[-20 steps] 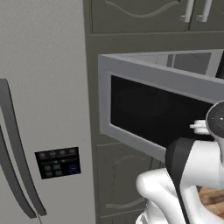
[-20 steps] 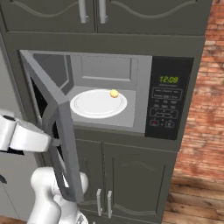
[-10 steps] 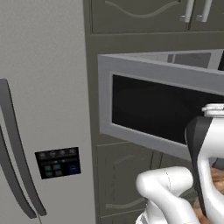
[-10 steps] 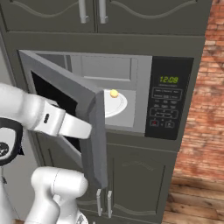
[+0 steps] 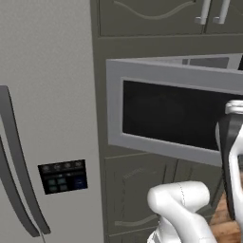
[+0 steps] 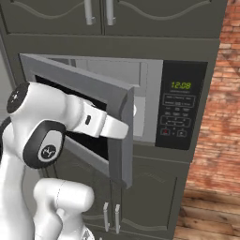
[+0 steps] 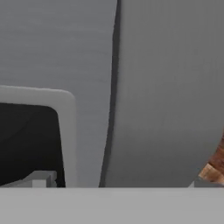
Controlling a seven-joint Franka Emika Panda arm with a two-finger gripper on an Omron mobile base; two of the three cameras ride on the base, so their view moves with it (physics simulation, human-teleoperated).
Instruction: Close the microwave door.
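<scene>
The microwave door (image 6: 89,93) stands about half open, hinged at its left, with its thick grey edge (image 6: 126,136) swung out toward me. Its black glass window (image 5: 171,114) faces the left base camera. My white forearm (image 6: 101,123) reaches across the door's outer face, close to the free edge. In the hand view the door's grey frame (image 7: 87,65) is right in front of my gripper (image 7: 116,183), whose fingertips (image 7: 39,178) sit far apart, open and holding nothing. Behind the door, the microwave (image 6: 150,89) shows a strip of light cavity, a sliver of the white turntable plate (image 6: 135,110) and the black control panel (image 6: 180,108).
A tall grey fridge (image 5: 47,118) with curved handles and a small button panel (image 5: 62,175) stands left of the microwave. Dark-grey cabinet doors (image 6: 140,197) sit below and above it. A brick wall (image 6: 220,117) and wood floor (image 6: 211,220) lie to the right.
The door has swung from wide open to about half shut, with my arm following against its outer face. The turntable plate is now mostly covered by the door.
</scene>
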